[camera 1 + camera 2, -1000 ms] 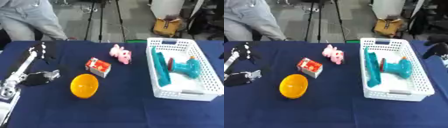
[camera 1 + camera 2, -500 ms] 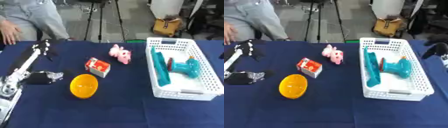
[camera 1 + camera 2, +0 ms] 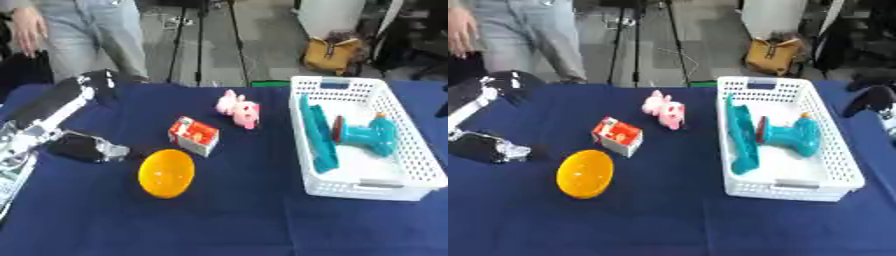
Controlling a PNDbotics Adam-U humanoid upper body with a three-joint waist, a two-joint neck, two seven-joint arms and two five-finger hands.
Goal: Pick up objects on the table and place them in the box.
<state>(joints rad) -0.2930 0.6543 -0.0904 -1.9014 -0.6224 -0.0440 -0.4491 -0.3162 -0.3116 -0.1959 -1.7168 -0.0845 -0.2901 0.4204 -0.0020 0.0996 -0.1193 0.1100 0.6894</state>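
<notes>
Three things lie loose on the blue table: an orange bowl (image 3: 166, 172) tipped on its side, a red and white carton (image 3: 193, 135) behind it, and a pink toy (image 3: 238, 108) further back. The white box (image 3: 350, 190) on the right holds a long teal piece (image 3: 317, 135) and a teal drill-like toy (image 3: 367, 135). My left hand (image 3: 98, 82) hovers just left of the bowl, well left of the carton, fingers relaxed and holding nothing. My right hand (image 3: 872, 97) shows as a dark shape at the right edge, beyond the box.
The black thing with a silver end (image 3: 87, 148) just left of the bowl is my left hand. Behind the far edge stand tripod legs (image 3: 201, 45) and a yellow bag (image 3: 332, 52). Bare blue cloth (image 3: 219, 225) runs along the front.
My left hand has moved a little to the right. The bowl, carton, toy and box have not moved.
</notes>
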